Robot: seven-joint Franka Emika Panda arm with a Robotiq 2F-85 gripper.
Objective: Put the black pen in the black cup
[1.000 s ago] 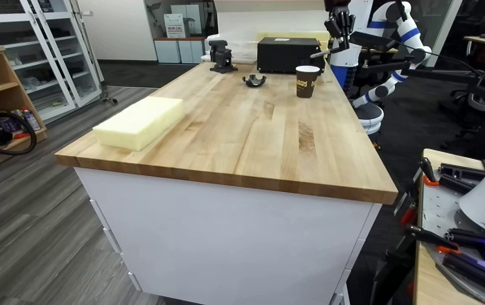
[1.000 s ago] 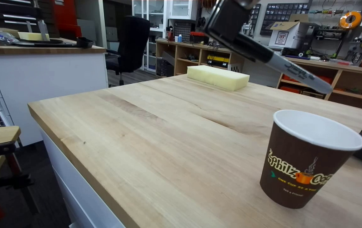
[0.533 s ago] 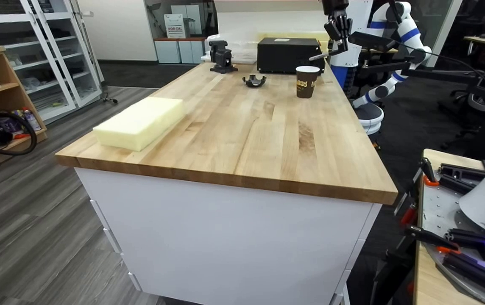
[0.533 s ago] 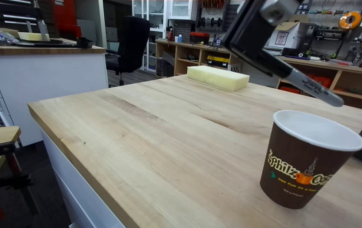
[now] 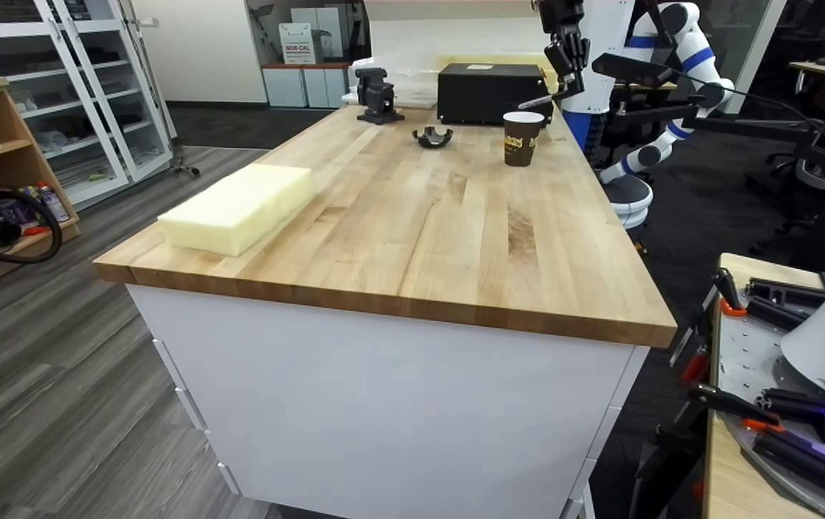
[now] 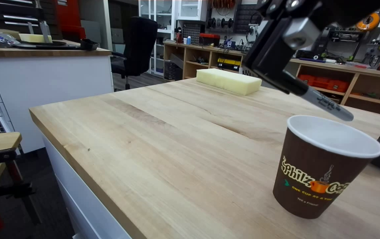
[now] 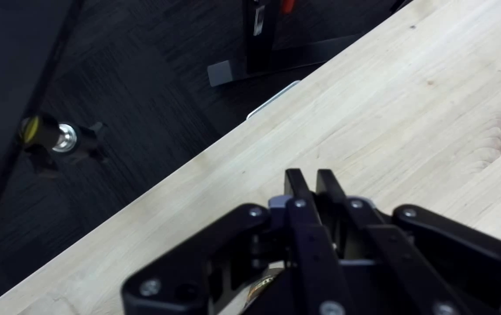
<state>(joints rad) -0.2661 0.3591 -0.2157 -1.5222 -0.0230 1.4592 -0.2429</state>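
The black pen (image 6: 327,103), a marker with a grey barrel and dark cap end, is held tilted, its grey end pointing down. It also shows in an exterior view (image 5: 534,102). My gripper (image 6: 289,89) is shut on its dark end; in an exterior view the gripper (image 5: 569,92) is above and beside the cup. The black cup (image 6: 313,176), dark brown with a white rim, stands upright on the table; it also shows in an exterior view (image 5: 521,144). The pen's lower end is just above the cup's rim. In the wrist view the fingertips (image 7: 294,175) are slightly apart and the pen is hidden.
A dark curved bracket (image 5: 432,138) lies near the cup. A black rectangular box (image 5: 493,95) and a black vise-like stand (image 5: 378,97) are at the table's far end. A yellow foam block (image 5: 239,209) lies on the wooden table (image 5: 412,238).
My gripper has moved lower with the pen, and a little to the side. The pen tilts more steeply, and its lower end has come down closer to the cup's mouth. The cup has not moved.
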